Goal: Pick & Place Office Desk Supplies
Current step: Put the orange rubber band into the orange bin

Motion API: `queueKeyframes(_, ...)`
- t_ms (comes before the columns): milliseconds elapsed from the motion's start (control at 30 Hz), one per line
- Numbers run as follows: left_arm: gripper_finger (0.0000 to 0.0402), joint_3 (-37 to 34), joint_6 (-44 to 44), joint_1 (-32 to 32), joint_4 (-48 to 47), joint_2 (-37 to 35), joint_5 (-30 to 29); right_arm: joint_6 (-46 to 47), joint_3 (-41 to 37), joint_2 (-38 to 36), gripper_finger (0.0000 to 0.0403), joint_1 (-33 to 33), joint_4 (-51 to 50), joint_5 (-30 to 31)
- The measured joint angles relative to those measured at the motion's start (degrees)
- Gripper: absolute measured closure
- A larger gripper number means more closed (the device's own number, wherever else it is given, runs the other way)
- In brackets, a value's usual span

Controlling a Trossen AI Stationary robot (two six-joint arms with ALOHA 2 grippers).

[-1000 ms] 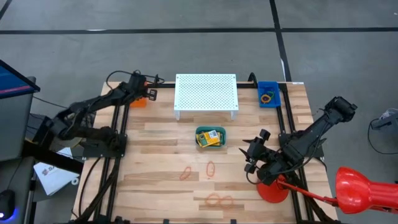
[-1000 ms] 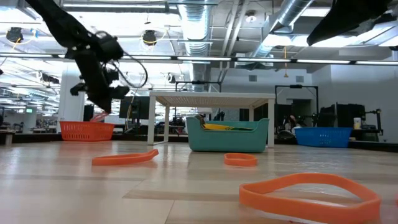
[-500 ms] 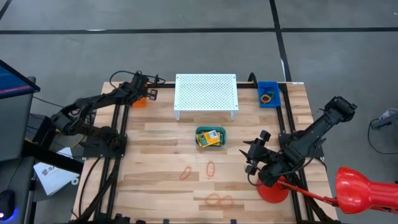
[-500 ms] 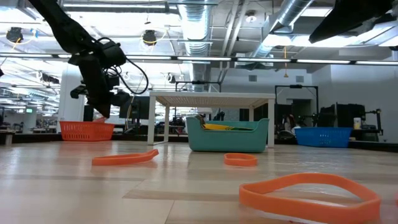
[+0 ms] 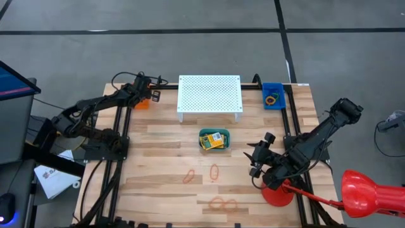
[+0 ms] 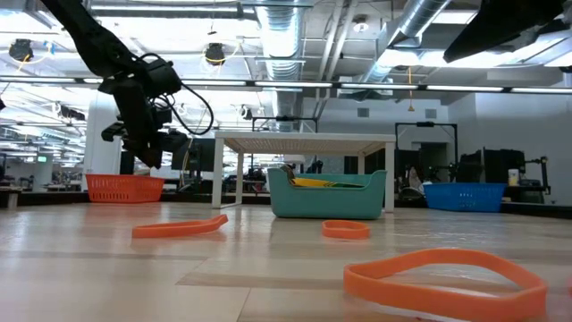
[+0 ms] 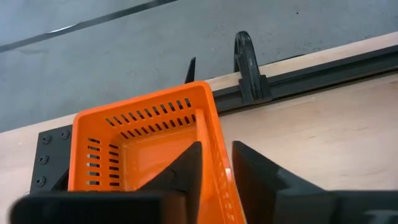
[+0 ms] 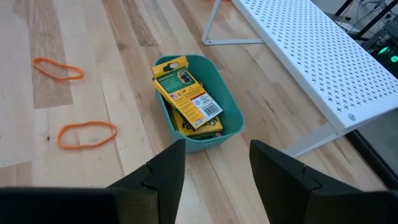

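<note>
Two yellow-and-green crayon boxes [image 8: 186, 93] lie stacked in a teal bin [image 5: 214, 140] at the table's middle. Several orange rubber bands lie flat on the wood nearer the front: one [image 5: 189, 176], another [image 5: 214, 171] and a pair [image 5: 223, 204]. My left gripper [image 7: 217, 168] hangs over the orange basket [image 7: 143, 143] at the far left corner. It is open by a narrow gap with nothing between its fingers, which stand above the basket's side wall. My right gripper [image 8: 217, 174] is open and empty at the near right, pointing at the teal bin.
The white perforated stand [image 5: 209, 95] stands at the far middle, behind the teal bin. A blue bin [image 5: 273, 96] holding bands sits at the far right corner. A red round disc [image 5: 278, 193] lies under the right arm. Black rails run along the table's left and right sides.
</note>
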Motion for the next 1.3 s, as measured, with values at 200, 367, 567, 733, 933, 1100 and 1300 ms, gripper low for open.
queueKeyframes(200, 0.0262, 0.00, -0.13, -0.02, 0.74, 0.00, -0.17, 0.02, 0.00, 0.00, 0.0228, 0.00, 0.02, -0.02)
queueKeyframes(367, 0.0239, 0.00, 0.23, -1.70, 0.92, 0.00, 6.88, 0.03, 0.00, 0.00, 0.0228, 0.00, 0.02, -0.02)
queueKeyframes(567, 0.0243, 0.00, -0.02, -9.01, -2.53, 0.00, 16.21, 0.02, 0.00, 0.00, 0.0228, 0.00, 0.02, -0.02)
queueKeyframes(733, 0.0259, 0.00, -0.50, -16.64, -12.30, -1.90, 15.43, 0.03, 0.00, 0.00, 0.0228, 0.00, 0.00, -0.02)
queueKeyframes(933, 0.0275, 0.00, -5.78, -28.92, -24.91, -8.97, 17.39, 0.02, 0.00, 0.00, 0.0228, -0.07, -0.04, -0.01)
queueKeyframes(1100, 0.0275, -0.76, -7.76, -43.27, -28.61, -13.48, 25.87, 0.02, 0.00, 0.02, 0.0228, -0.07, -0.06, -0.02)
queueKeyframes(1300, 0.0263, -4.70, -8.65, -64.31, -13.57, -12.05, 27.81, -0.02, 0.00, 0.02, 0.0228, -0.07, -0.04, 0.00)
